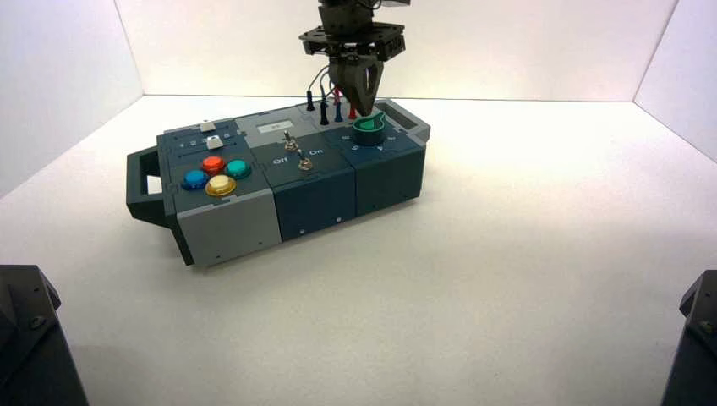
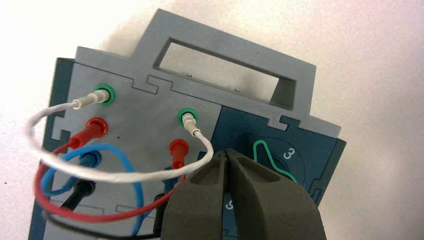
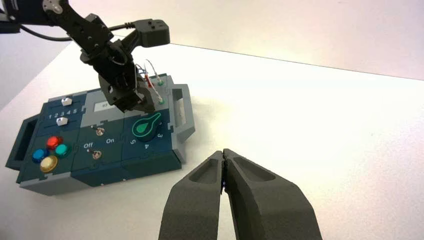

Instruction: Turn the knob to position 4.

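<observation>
The knob (image 1: pixel 369 127), dark with a green teardrop pointer, sits at the box's right end; in the right wrist view the knob (image 3: pixel 145 127) has its tip turned toward the grey handle, past the printed 3 and away from 4 and 5. My left gripper (image 1: pixel 365 108) hangs shut just above and behind it. In the left wrist view this gripper (image 2: pixel 227 152) covers part of the knob (image 2: pixel 272 162), and nothing sits between the fingers. My right gripper (image 3: pixel 223 151) is shut and empty, high over the table, well off the box's right side.
Red, blue, black and white wires (image 2: pixel 75 172) loop between sockets just beside the left gripper. Two metal toggle switches (image 1: pixel 296 152) stand mid-box, with coloured push buttons (image 1: pixel 216 174) and sliders (image 1: pixel 208 127) at the left end. The box (image 1: pixel 313 203) stands turned at an angle.
</observation>
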`<state>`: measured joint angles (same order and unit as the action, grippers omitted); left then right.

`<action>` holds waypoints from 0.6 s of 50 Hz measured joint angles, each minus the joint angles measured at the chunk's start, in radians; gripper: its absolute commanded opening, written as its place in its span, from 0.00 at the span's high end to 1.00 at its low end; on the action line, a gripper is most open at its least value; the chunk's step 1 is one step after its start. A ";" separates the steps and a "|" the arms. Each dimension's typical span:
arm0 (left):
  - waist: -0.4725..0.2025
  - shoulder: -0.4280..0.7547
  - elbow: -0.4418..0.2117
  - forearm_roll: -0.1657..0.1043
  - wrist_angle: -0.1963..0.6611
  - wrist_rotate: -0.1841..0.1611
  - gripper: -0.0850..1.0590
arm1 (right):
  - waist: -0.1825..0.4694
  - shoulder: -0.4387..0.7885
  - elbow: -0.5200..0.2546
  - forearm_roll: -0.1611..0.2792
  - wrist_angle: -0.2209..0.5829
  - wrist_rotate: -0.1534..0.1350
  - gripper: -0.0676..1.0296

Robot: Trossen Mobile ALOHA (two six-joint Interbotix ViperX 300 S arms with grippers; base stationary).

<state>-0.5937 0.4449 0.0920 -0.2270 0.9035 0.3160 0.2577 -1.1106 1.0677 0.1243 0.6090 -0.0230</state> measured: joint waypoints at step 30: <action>-0.005 0.012 -0.023 0.000 0.014 0.017 0.95 | 0.000 0.000 0.000 0.000 0.000 0.000 0.96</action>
<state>-0.5983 0.4571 0.0690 -0.2270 0.9173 0.3329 0.2577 -1.1106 1.0677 0.1243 0.6090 -0.0230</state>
